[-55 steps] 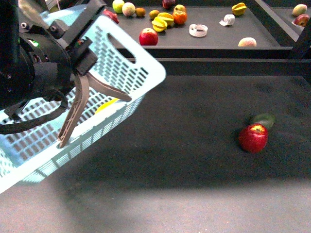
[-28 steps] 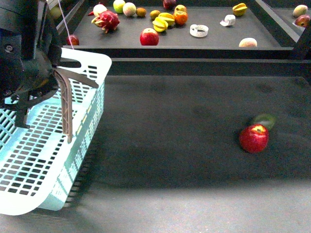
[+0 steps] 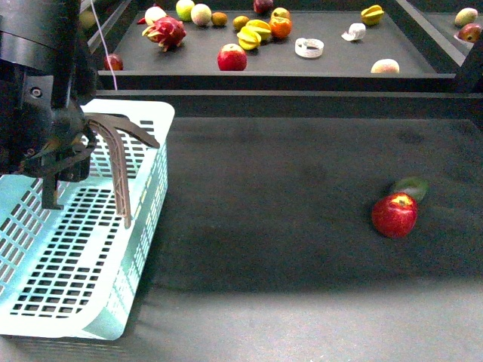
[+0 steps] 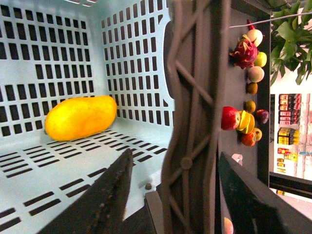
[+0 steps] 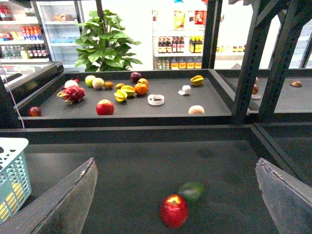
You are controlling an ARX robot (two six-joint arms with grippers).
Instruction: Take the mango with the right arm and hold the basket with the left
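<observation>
The light turquoise basket (image 3: 155, 177) stands on the left of the dark table, upright. My left gripper (image 3: 75, 132) is open around its grey-brown handle (image 3: 119, 177). In the left wrist view my left gripper (image 4: 180, 195) has a finger on each side of the handle (image 4: 195, 97). The yellow mango (image 4: 80, 117) lies inside the basket against its slotted wall (image 4: 131, 58); it does not show in the front view. My right gripper (image 5: 175, 202) is open and empty, above the table. The basket's edge (image 5: 12, 170) shows far to its side.
A red apple (image 3: 394, 214) and a dark green fruit (image 3: 411, 186) lie together on the table's right; both show in the right wrist view, apple (image 5: 174, 212) and green fruit (image 5: 191, 191). A raised back shelf (image 3: 332, 68) holds several fruits and a tape roll (image 3: 308, 47).
The basket has swung down and to the left in my left gripper, from steeply tilted over the table's middle to standing on the table at the left. The apple and green fruit have not moved.
</observation>
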